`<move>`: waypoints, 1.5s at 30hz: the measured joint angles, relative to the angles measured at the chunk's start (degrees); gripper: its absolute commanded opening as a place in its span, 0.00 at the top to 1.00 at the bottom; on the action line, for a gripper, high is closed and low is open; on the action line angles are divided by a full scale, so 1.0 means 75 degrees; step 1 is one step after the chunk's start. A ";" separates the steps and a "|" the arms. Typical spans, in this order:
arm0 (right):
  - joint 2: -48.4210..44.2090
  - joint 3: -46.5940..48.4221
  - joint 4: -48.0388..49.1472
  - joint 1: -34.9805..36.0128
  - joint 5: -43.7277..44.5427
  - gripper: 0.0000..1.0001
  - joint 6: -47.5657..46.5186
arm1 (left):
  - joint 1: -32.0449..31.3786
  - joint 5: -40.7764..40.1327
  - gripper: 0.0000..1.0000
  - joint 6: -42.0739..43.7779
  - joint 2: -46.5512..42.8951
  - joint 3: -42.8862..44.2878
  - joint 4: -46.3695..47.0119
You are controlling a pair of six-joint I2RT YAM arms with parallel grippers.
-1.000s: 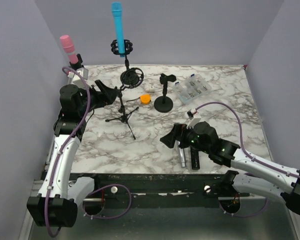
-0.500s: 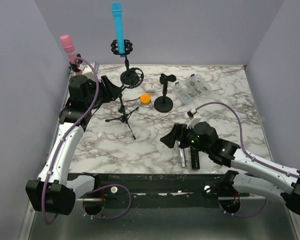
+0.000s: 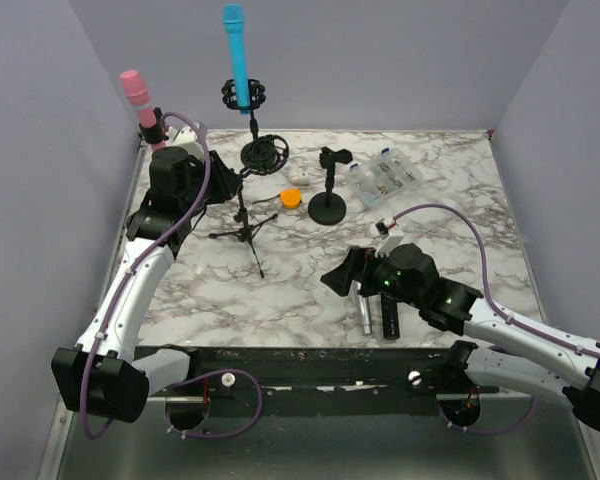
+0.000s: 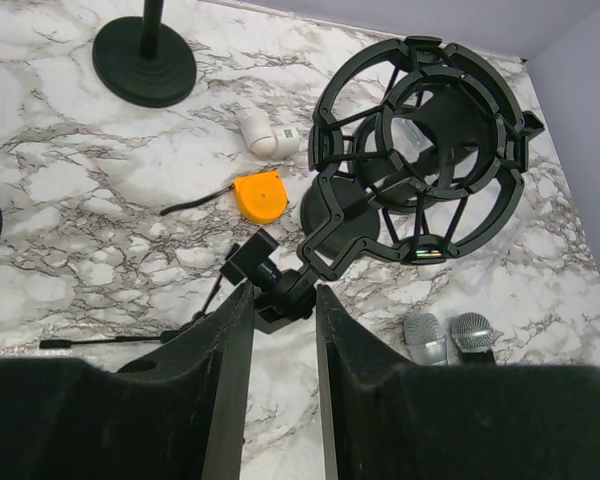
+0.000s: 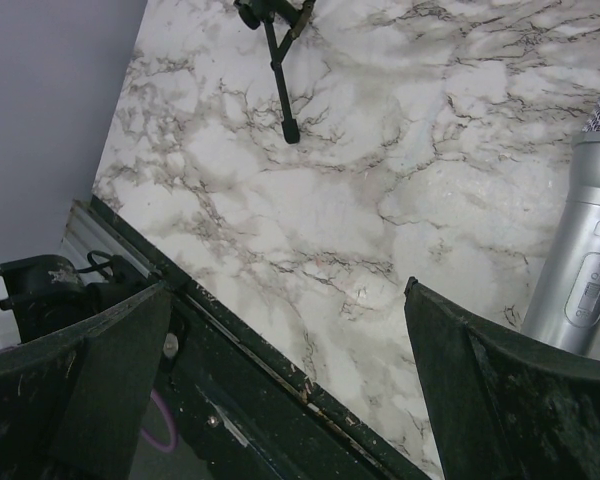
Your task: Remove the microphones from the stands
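Note:
A black tripod stand (image 3: 245, 215) with an empty round shock mount (image 3: 265, 153) stands left of centre. My left gripper (image 3: 228, 182) is shut on the stand's swivel joint (image 4: 275, 290) just below the shock mount (image 4: 420, 165). A blue microphone (image 3: 238, 55) sits upright in another shock mount at the back, and a pink microphone (image 3: 137, 95) stands at the back left. A silver microphone (image 3: 364, 312) and a black one (image 3: 388, 315) lie near the front edge. My right gripper (image 3: 338, 277) is open and empty beside them; the silver microphone also shows in the right wrist view (image 5: 590, 260).
A round-base desk stand (image 3: 328, 205), an orange tape measure (image 3: 292, 197), a small white object (image 3: 298, 178) and a clear parts box (image 3: 384, 180) sit at the back. The right gripper (image 5: 288, 287) hangs over the tabletop. Grey walls enclose three sides.
My left arm has swung forward and right to the tripod stand and closed on its joint. The tripod has shifted slightly. The right arm has not moved.

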 measured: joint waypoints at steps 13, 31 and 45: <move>0.0003 0.0000 0.0003 0.0000 0.0000 0.00 0.0000 | -0.0114 -0.0294 0.89 0.0009 -0.0481 -0.0845 0.0886; 0.0047 0.0000 0.0000 0.0000 0.0000 0.00 0.0000 | -0.0239 -0.0373 0.13 0.0017 -0.0930 -0.1801 0.0860; 0.0058 -0.0026 0.0017 0.0000 -0.0006 0.00 0.0003 | 0.1172 0.1320 0.26 -0.0015 -0.1813 -0.3013 0.1346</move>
